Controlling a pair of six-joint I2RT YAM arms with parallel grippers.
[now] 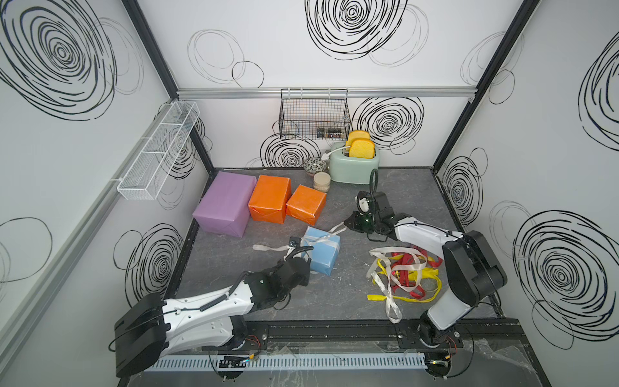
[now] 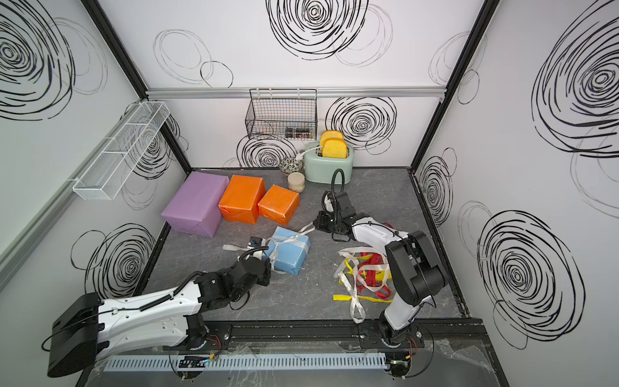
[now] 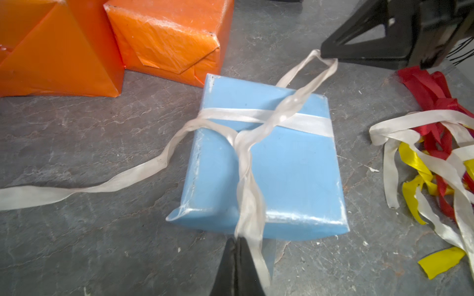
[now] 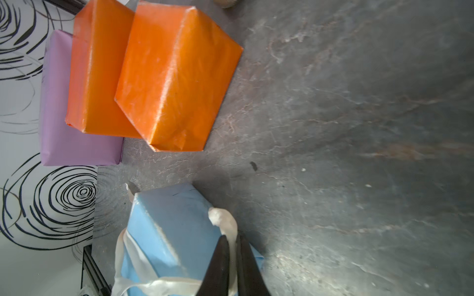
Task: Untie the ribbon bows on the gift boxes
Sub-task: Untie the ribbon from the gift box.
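Note:
A light-blue gift box (image 1: 323,256) (image 3: 282,166) lies mid-table with a white ribbon (image 3: 261,118) tied round it, knotted on top. My left gripper (image 3: 237,239) is shut on a strand of that ribbon at the box's near edge. One tail trails off over the table. My right gripper (image 4: 232,237) (image 1: 346,225) is shut on a ribbon loop past the box's far right corner. The lilac box (image 1: 227,201), the medium orange box (image 1: 269,197) and the smaller orange cube (image 1: 306,204) stand bare in a row at the back left.
A heap of loose yellow, red and white ribbons (image 1: 402,271) lies at the right, under my right arm. A mint toaster (image 1: 355,166), a bowl (image 1: 315,165) and a jar (image 1: 322,182) stand at the back. Wire baskets (image 1: 315,115) hang on the walls.

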